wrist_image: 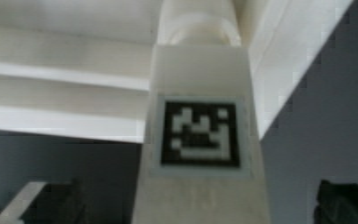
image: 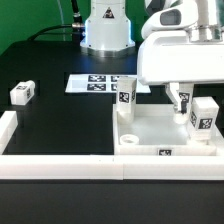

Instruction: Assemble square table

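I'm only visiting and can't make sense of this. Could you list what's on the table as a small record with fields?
Tabletop: white tray-like square tabletop, lying flat at the exterior view's right.
Corner leg: tagged corner leg, upright at the tabletop's far corner.
Side leg: tagged side leg, upright near the exterior view's right edge.
Loose leg: loose leg, lying apart at the exterior view's left.
End effector: end effector, low over the tabletop, fingers apart; a tagged leg fills the wrist view.
Marker board: marker board, flat behind the tabletop.

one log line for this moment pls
gripper: open, over tabletop | corner leg: upright | leg by jaws: upright | loose leg: lying apart
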`<state>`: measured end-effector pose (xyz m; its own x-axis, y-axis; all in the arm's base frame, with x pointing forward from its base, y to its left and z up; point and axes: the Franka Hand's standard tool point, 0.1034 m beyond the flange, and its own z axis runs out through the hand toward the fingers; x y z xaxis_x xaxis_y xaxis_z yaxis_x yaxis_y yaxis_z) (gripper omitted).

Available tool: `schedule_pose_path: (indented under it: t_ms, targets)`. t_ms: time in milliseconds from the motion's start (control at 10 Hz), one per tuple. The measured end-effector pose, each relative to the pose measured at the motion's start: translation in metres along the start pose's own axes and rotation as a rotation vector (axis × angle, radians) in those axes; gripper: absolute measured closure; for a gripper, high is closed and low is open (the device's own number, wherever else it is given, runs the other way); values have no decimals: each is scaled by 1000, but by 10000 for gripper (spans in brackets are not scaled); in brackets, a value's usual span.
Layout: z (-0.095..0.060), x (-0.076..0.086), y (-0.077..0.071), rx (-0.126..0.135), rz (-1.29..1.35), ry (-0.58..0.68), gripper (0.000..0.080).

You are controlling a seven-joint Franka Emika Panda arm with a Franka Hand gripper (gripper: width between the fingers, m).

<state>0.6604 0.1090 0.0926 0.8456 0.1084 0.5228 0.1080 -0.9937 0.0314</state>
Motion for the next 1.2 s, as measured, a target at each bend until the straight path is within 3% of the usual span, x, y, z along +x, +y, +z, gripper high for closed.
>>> schedule_pose_path:
  t_ms: [200,400,900,1200]
  targets:
    - [-11,9,1,3,-3,-5,151]
    - [-8,5,1,4,-3,-46,151]
    - [-3,-4,7,3,7,-384,151]
    - [0,2,9,1,9,-394,151]
